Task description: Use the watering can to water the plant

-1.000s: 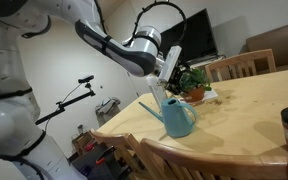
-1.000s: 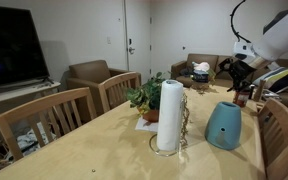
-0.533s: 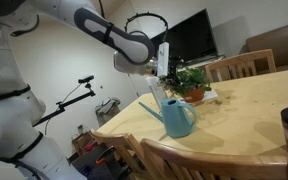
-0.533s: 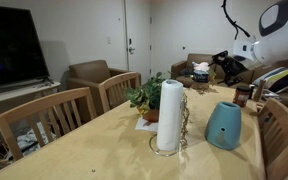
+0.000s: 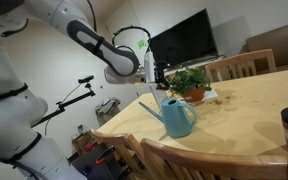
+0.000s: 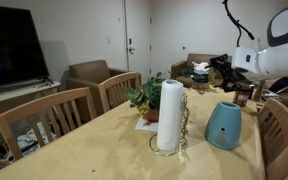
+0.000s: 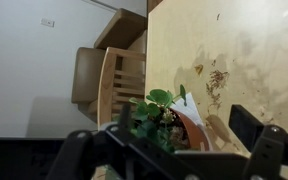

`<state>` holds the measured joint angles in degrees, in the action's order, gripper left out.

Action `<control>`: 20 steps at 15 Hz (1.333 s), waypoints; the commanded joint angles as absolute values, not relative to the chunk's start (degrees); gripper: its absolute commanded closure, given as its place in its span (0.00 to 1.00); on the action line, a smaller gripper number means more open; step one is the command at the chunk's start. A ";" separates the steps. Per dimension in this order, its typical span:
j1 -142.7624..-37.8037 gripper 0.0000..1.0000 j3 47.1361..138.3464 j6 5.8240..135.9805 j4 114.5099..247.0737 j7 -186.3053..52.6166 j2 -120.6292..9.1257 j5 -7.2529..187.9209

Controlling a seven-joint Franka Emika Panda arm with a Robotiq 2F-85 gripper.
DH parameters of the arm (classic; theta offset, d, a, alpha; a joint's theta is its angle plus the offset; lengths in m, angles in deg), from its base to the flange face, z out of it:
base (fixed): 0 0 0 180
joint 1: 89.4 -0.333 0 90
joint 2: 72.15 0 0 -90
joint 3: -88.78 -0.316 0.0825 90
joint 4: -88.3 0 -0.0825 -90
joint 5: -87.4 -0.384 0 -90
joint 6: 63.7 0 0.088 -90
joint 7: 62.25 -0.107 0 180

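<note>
Wrist view showed the gripper [image 7: 172,160] spread wide, empty, near the plant [image 7: 156,112]; the watering can [image 5: 180,118] stood apart.

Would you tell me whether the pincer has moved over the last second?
Yes; in an exterior view the pincer has pulled back leftward, away from the plant.

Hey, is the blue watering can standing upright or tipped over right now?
Upright. The watering can sits on its base on the table, with its spout slanting upward, and nothing is holding or tilting it.
</note>
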<state>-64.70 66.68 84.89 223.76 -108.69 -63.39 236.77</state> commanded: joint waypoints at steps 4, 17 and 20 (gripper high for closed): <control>-74.69 0.00 77.06 79.35 237.98 -117.93 -76.07 236.69; -83.90 0.00 92.70 83.70 239.42 -126.12 -72.04 236.39; -83.82 0.00 92.15 87.21 235.65 -127.82 -68.21 236.42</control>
